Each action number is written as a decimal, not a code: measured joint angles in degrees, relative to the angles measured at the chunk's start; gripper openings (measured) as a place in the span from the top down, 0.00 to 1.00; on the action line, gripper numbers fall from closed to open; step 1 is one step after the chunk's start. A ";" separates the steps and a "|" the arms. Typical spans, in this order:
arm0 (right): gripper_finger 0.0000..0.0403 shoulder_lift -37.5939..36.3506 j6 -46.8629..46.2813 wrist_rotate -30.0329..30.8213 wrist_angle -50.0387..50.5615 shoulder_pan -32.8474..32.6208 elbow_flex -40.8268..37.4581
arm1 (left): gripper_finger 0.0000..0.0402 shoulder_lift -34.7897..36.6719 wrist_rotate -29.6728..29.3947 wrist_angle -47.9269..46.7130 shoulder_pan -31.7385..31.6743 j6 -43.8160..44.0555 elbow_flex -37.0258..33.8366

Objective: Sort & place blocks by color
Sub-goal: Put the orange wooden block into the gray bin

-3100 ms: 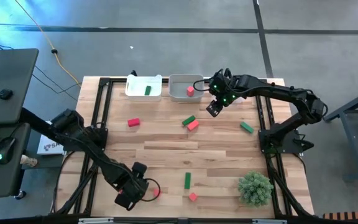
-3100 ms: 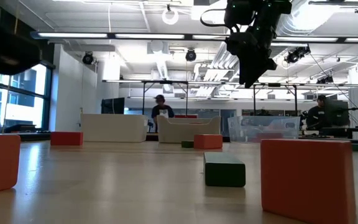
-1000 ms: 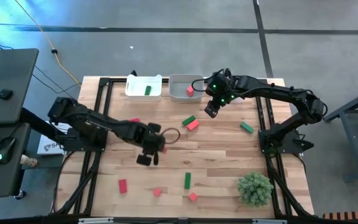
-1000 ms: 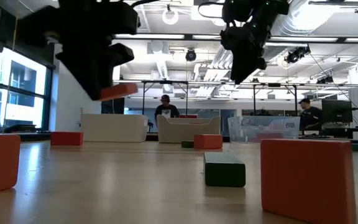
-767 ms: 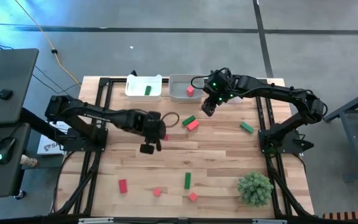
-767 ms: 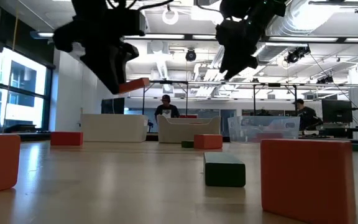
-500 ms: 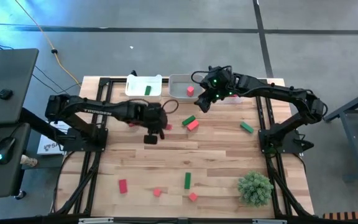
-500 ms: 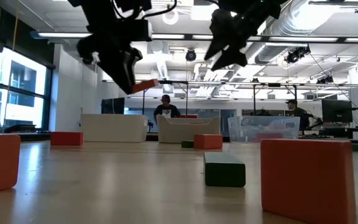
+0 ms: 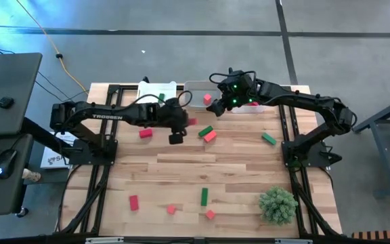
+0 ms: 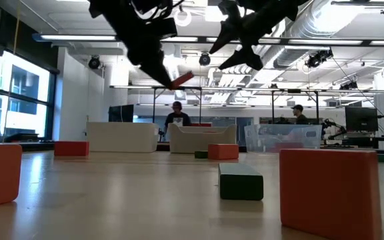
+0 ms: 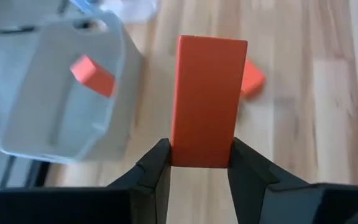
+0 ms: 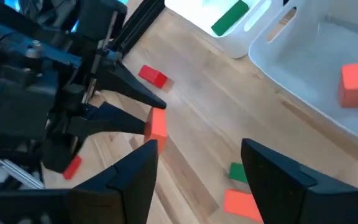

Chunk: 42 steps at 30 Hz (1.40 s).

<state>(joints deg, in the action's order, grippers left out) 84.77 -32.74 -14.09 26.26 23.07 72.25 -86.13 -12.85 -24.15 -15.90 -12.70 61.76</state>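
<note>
A: Where is the held block?
B: A salmon-red bar point(image 11: 207, 99) is clamped upright between the left hand's point(image 9: 177, 135) fingers point(image 11: 154, 177), lifted off the bench point(image 9: 235, 169) near its far edge, just short of the grey tray point(image 11: 55, 106).

A: And the rest?
B: One salmon cube point(image 9: 208, 99) is seen in the grey tray, a green bar point(image 9: 160, 98) in the white tray point(image 9: 156, 90). Other blocks are scattered over the bench. The right hand point(image 9: 217, 108) is held above the grey tray, fingers point(image 12: 275, 174) spread apart, empty.
</note>
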 joint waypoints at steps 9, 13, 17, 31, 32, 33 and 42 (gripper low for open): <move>0.45 0.00 -4.98 0.16 -1.46 -1.82 0.00 | 0.76 -0.02 -2.04 8.15 0.02 -1.02 0.00; 0.45 0.00 -7.64 1.51 -3.40 -3.77 0.00 | 0.75 -0.02 -2.66 9.11 0.02 -1.02 0.00; 0.45 0.00 -9.17 6.12 -4.09 -5.67 0.00 | 0.75 -0.02 -2.79 9.12 0.17 -1.02 0.00; 0.45 0.02 -13.26 10.64 -4.28 -9.40 0.00 | 0.75 -0.07 -3.20 16.56 2.50 -3.38 0.00; 0.45 0.02 -13.57 10.64 -4.28 -9.57 0.00 | 0.75 -0.07 -3.52 17.14 2.64 -3.41 0.00; 0.46 0.02 -13.77 10.66 -4.28 -9.74 0.00 | 0.75 -0.07 -4.17 17.75 2.80 -3.48 0.00; 0.71 0.02 -13.97 12.87 -4.32 -10.91 0.00 | 0.75 -0.07 -5.85 19.61 2.89 -6.11 0.00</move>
<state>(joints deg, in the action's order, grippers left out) 84.79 -46.71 -1.22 21.94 12.16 72.25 -86.19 -18.70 -4.54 -13.02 -18.81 61.76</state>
